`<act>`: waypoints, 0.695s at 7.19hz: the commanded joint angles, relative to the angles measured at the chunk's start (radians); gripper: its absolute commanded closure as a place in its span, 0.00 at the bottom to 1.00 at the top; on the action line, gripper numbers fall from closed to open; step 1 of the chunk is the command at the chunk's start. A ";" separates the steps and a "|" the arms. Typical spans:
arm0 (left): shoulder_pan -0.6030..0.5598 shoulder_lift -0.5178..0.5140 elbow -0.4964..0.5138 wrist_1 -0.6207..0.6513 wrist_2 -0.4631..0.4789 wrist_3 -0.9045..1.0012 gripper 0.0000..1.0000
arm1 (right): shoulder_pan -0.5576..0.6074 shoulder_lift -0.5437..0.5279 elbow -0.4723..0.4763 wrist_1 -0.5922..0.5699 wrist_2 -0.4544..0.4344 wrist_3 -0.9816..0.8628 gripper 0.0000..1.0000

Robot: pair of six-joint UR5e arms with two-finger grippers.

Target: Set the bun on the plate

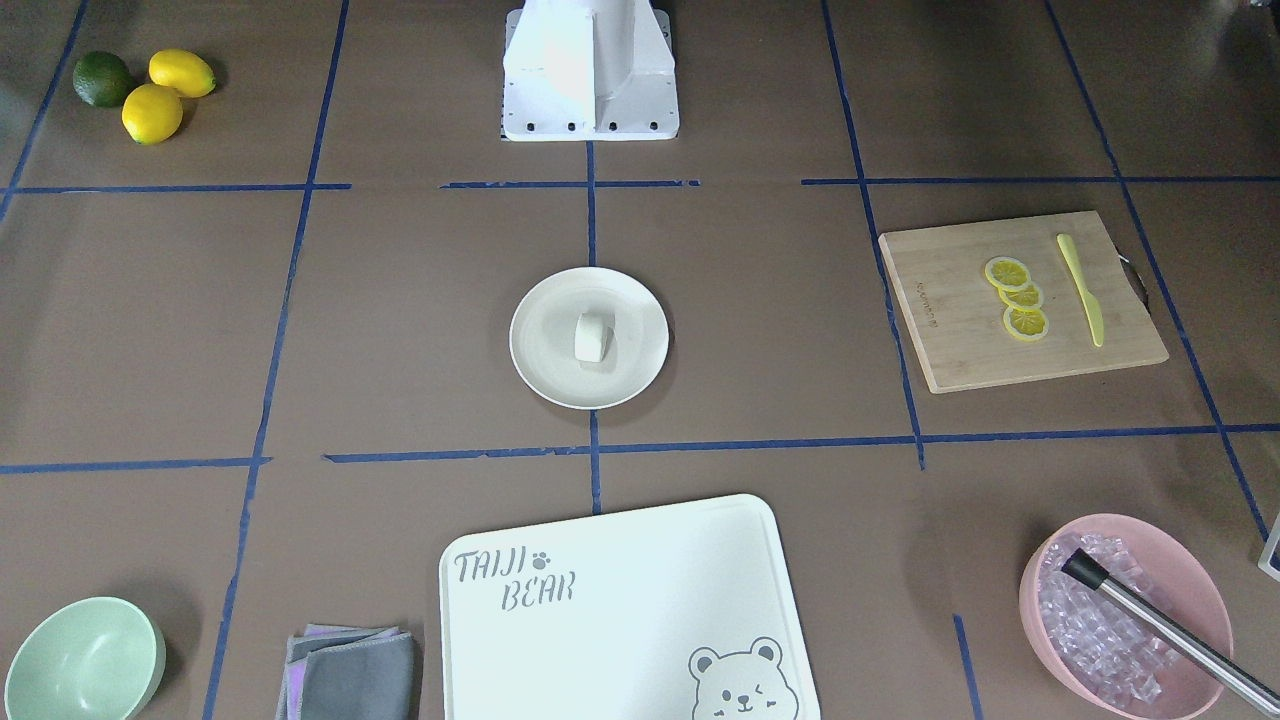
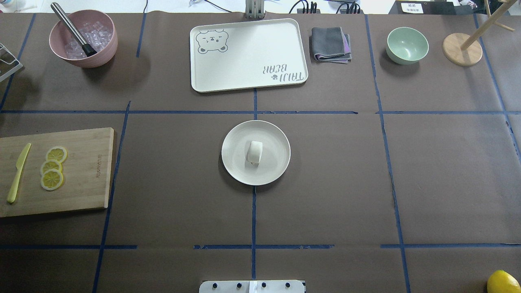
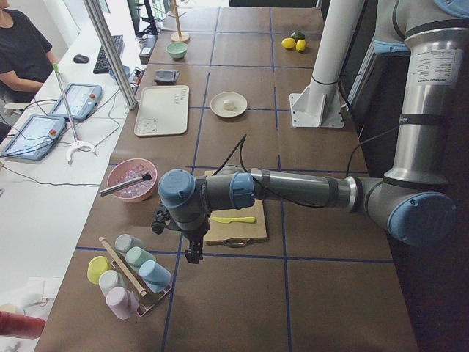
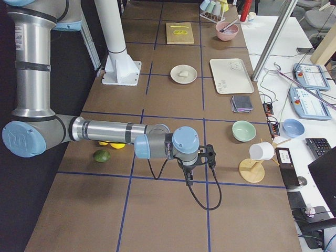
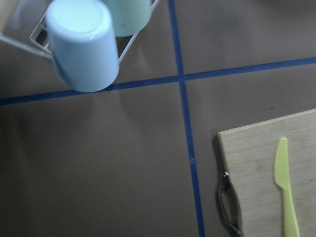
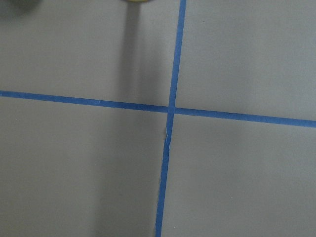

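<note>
The small white bun (image 2: 255, 152) lies on its side in the middle of the round cream plate (image 2: 236, 165), at the centre of the table; the front view shows the same bun (image 1: 592, 337) on the plate (image 1: 545, 360). Both arms are far from it. My left gripper (image 3: 193, 251) hangs over the table's left end, beside the wooden board. My right gripper (image 4: 188, 180) hangs over the right end, near a taped cross. Only the side views show them, so I cannot tell whether either is open or shut. Neither wrist view shows its fingers.
A bear-printed white board (image 2: 248, 55) lies beyond the plate. A wooden cutting board (image 2: 85, 171) holds lemon slices (image 2: 52, 167) and a yellow knife (image 2: 18, 173). At the far edge stand a pink ice bowl (image 2: 83, 38), grey cloth (image 2: 330, 44) and green bowl (image 2: 407, 44). A cup rack (image 3: 128, 275) is near the left gripper.
</note>
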 commanded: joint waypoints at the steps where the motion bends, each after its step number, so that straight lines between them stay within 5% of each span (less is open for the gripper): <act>1: -0.002 0.010 0.032 -0.058 -0.020 -0.016 0.00 | 0.000 0.004 0.001 0.000 -0.003 0.000 0.00; 5: -0.002 0.010 0.018 -0.061 -0.021 -0.102 0.00 | 0.000 0.002 -0.002 0.002 -0.007 -0.002 0.00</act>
